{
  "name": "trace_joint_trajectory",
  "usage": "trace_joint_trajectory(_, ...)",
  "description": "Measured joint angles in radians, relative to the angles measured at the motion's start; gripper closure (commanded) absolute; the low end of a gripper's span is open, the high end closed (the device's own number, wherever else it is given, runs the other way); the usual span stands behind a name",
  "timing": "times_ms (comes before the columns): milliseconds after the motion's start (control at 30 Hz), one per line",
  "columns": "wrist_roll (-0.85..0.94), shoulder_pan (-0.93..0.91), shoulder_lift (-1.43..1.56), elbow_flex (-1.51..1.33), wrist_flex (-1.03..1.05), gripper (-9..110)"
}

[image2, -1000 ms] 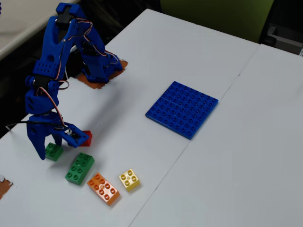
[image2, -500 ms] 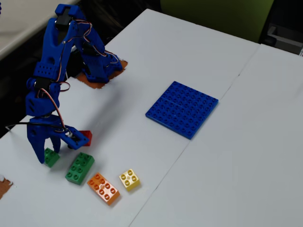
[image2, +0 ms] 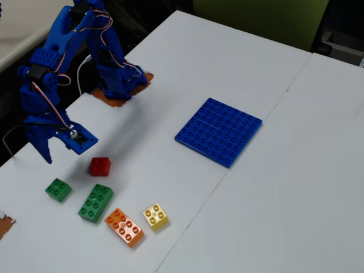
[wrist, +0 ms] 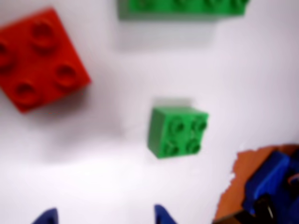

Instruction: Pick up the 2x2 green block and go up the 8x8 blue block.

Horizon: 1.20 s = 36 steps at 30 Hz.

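The end effector (image2: 50,149) is seen raised above the white worktop (image2: 273,187), its fingers parted and nothing held. The 2x2 green block (image2: 58,190) lies on the worktop at about 6 o'clock from it, untouched. The red brick (image2: 100,166) sits at its 4 o'clock. The 8x8 blue block (image2: 219,131) lies well apart at 3 o'clock. A green chair back (image2: 256,20) is seen beyond the worktop.

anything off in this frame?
Nothing damaged or spilled. One oddity: the small green block sits on the table, ungrasped, while the gripper hangs above it, empty. The blue plate is bare.
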State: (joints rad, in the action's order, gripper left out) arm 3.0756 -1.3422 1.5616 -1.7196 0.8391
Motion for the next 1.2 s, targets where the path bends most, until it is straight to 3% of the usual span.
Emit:
trace_joint_trajectory(100,0.002,-0.003,-0.052,0.012,-0.163,75)
trace_joint_trajectory(267,0.002,-0.005,-0.192,0.305,-0.127,73)
trace_joint_trajectory(500,0.002,0.021,-0.350,0.413,-0.241,70)
trace_joint_trajectory(767,0.002,0.097,-0.403,0.417,0.037,70)
trace_joint_trajectory(1200,-0.017,0.104,-0.402,0.405,0.114,68)
